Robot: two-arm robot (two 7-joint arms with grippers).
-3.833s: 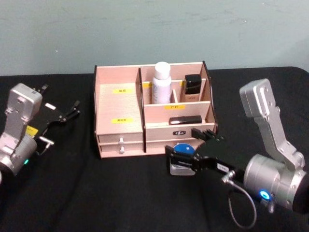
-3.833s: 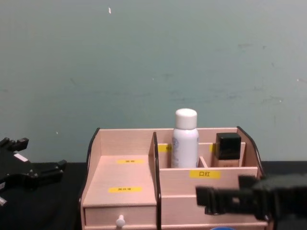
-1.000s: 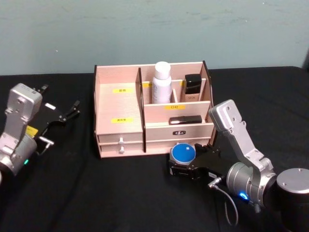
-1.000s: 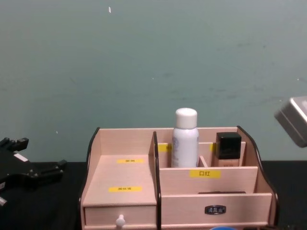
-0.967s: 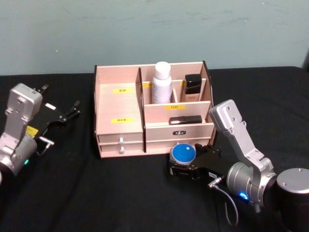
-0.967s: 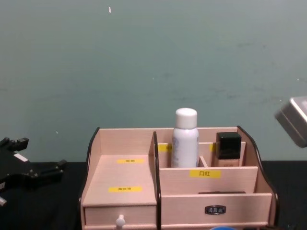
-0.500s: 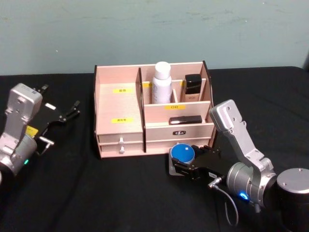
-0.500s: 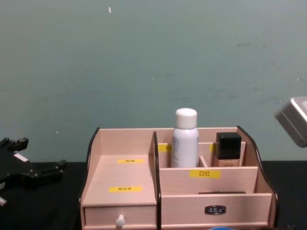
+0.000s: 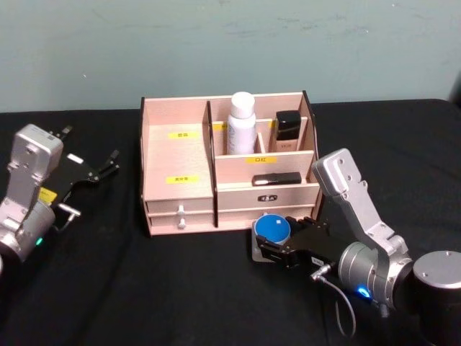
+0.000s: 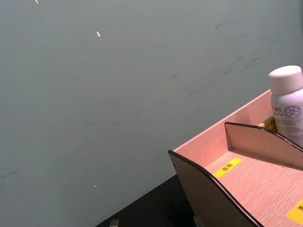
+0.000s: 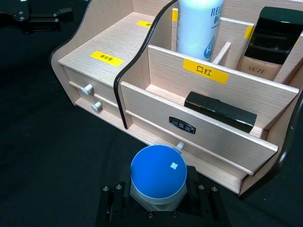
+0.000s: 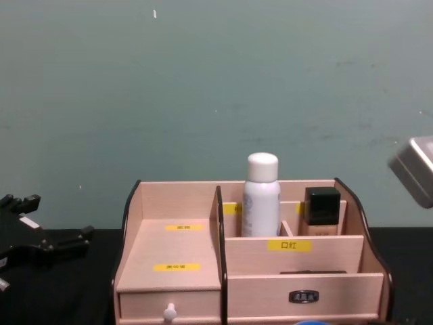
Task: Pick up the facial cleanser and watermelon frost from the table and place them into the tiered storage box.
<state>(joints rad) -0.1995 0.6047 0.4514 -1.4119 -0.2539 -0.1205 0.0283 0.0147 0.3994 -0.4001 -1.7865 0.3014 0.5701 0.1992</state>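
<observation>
Squarely between right jaws: blue-lidded jar (image 11: pixel 158 172), gripped.

**Storage box upright; blue-topped container at its front**

The tiered storage box (image 9: pixel 176 155) stands upright: pale wood, dark-edged sides, yellow labels, drawers closed. A white bottle (image 9: pixel 240 122) stands upright in a rear compartment. A blue-topped round container (image 9: pixel 273 228) sits just before the box's right front, lid up, clasped by the right gripper (image 9: pixel 277 241).

Dull teal-green painted wall (image 9: pixel 230 43) with faint scuffs and pale specks, matte black cloth-covered table (image 9: pixel 180 288) in front of it, even soft light.
</observation>
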